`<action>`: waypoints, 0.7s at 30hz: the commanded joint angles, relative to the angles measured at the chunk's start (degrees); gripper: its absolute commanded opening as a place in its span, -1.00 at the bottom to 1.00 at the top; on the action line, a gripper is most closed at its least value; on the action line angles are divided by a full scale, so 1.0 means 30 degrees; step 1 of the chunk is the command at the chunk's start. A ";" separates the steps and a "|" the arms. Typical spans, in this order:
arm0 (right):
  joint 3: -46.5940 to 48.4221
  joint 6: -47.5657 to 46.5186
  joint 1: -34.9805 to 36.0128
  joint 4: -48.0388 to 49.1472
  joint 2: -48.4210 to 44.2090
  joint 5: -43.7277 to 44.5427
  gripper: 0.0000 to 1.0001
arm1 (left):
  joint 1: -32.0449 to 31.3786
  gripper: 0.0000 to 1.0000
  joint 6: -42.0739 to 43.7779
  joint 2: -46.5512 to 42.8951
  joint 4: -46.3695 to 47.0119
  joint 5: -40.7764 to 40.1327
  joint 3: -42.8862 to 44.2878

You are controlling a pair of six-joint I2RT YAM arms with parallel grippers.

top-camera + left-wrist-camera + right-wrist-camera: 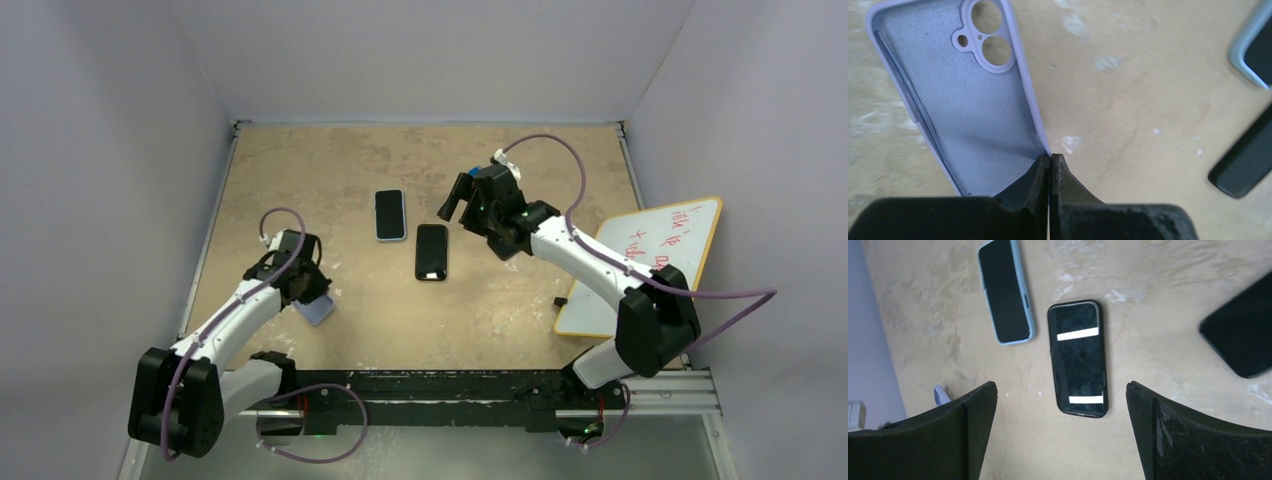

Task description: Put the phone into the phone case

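Note:
A lavender phone case point(973, 110) with its camera cut-out at the far end is pinched by its side wall in my shut left gripper point(1050, 157). In the top view the case point(318, 311) hangs tilted under that gripper point(310, 293) at the table's left front. A bare black phone point(432, 252) lies flat mid-table, screen up. My right gripper point(458, 208) hovers just behind and right of it, open and empty. In the right wrist view the phone point(1078, 357) lies below, between the spread fingers of the gripper point(1060, 386).
A second phone in a light blue case point(390, 215) lies left of the black one, also seen in the right wrist view point(1005, 290). Another dark flat device point(1243, 332) sits at that view's right edge. A whiteboard point(650, 265) lies at the table's right side.

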 commanded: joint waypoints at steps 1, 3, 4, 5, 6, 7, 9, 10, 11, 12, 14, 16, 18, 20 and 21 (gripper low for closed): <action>0.1518 0.2523 -0.0585 -0.4503 0.0597 0.3554 0.98 | -0.2031 -1.00 0.2127 -0.0205 0.2569 0.1581 0.0829; 0.1311 0.3923 -0.0990 -0.4937 0.0777 0.4238 0.98 | -0.2979 -1.00 0.2743 0.0067 0.3196 0.1977 0.0995; 0.1285 0.4586 -0.1208 -0.5254 0.0984 0.4612 0.97 | -0.3252 -1.00 0.3005 0.0189 0.3659 0.2407 0.0953; 0.1369 0.5024 -0.1443 -0.5571 0.1195 0.4787 0.97 | -0.3444 -1.00 0.3287 0.0281 0.4278 0.2893 0.0845; 0.1468 0.5309 -0.1671 -0.5827 0.1426 0.4948 0.96 | -0.3625 -1.00 0.3556 0.0380 0.4572 0.3554 0.0755; 0.1605 0.5671 -0.1908 -0.6159 0.1693 0.5180 0.95 | -0.3824 -1.00 0.3748 0.0441 0.4955 0.4032 0.0681; 0.1788 0.6200 -0.2522 -0.6633 0.2148 0.5159 0.94 | -0.4476 -1.00 0.4116 0.0536 0.5617 0.4640 0.0611; 0.1791 0.6357 -0.2813 -0.6608 0.2358 0.5115 0.94 | -0.4853 -1.00 0.4297 0.0566 0.5796 0.4717 0.0623; 0.1792 0.6512 -0.3072 -0.6620 0.2560 0.5007 0.94 | -0.5230 -1.00 0.4426 0.0636 0.5906 0.4697 0.0672; 0.1814 0.6638 -0.3343 -0.6570 0.2783 0.4873 0.94 | -0.5650 -1.00 0.4508 0.0732 0.5971 0.4647 0.0715; 0.2008 0.6750 -0.3818 -0.6560 0.3292 0.4785 0.94 | -0.6282 -1.00 0.4510 0.1012 0.6063 0.4666 0.0775; 0.2376 0.6591 -0.4175 -0.6596 0.3919 0.4749 0.94 | -0.6782 -1.00 0.4448 0.1378 0.6216 0.4758 0.0769; 0.2787 0.6043 -0.4658 -0.6268 0.4549 0.4378 0.94 | -0.7154 -1.00 0.4378 0.1683 0.6331 0.4751 0.0740; 0.3245 0.6217 -0.5053 -0.6829 0.5267 0.4204 0.95 | -0.7493 -1.00 0.4400 0.1889 0.6448 0.4755 0.0740; 0.3398 0.6290 -0.5187 -0.6991 0.5524 0.4208 0.95 | -0.7621 -1.00 0.4406 0.1966 0.6534 0.4830 0.0767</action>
